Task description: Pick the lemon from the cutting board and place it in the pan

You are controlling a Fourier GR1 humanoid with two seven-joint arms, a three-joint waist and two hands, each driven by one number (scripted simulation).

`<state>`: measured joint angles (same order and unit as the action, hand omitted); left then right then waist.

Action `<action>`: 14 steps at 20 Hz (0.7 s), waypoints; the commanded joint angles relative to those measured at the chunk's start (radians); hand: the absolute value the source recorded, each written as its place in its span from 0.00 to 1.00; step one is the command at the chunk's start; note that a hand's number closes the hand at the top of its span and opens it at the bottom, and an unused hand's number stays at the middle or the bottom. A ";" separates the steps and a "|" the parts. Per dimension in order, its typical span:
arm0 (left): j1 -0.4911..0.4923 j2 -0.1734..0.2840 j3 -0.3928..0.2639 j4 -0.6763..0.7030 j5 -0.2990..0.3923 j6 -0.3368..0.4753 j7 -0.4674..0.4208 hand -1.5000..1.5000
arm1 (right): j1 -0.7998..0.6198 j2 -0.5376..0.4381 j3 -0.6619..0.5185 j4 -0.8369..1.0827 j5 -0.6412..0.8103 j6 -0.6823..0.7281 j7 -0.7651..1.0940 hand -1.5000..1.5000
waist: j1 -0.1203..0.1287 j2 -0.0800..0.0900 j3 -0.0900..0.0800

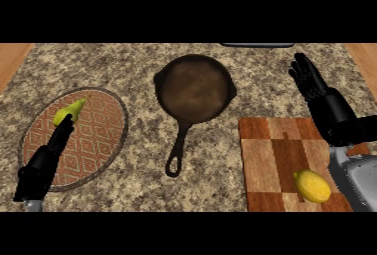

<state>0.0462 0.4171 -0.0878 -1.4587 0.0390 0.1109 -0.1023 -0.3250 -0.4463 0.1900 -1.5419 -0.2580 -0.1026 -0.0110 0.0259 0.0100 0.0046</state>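
Observation:
A yellow lemon (313, 186) lies on the wooden cutting board (273, 164) near its lower middle. The dark cast-iron pan (195, 88) sits at the counter's middle with nothing in it, its handle pointing down toward me. My right hand (313, 82) is raised above the board's upper right, fingers straight and open, well apart from the lemon. My left hand (48, 159) rests open over the patterned mat at the left, fingers pointing up.
A round orange patterned mat (95, 134) lies at the left with a yellow-green fruit (68, 112) on its upper part, just beyond my left fingertips. A grey object's edge (258, 45) shows at the counter's far side. Granite counter runs between pan and board.

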 commanded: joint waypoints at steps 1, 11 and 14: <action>-0.027 -0.031 0.028 0.071 -0.036 -0.004 -0.020 0.50 | 0.026 0.047 -0.020 -0.040 -0.011 0.052 0.032 0.00 | -0.026 -0.010 -0.005; 0.031 -0.051 -0.019 -0.065 -0.051 0.056 0.182 0.50 | 0.263 -0.181 -0.268 0.139 -0.113 0.064 0.134 0.00 | -0.076 -0.016 -0.004; 0.034 -0.046 -0.027 -0.135 -0.042 0.034 0.226 0.50 | 0.405 -0.278 -0.230 0.074 -0.036 0.183 0.073 0.00 | -0.050 -0.016 -0.004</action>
<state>0.0694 0.3743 -0.1117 -1.5460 -0.0091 0.1494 0.0801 -0.0712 -0.6392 -0.0200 -1.4418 -0.3240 0.0127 0.0894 -0.0309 -0.0039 0.0000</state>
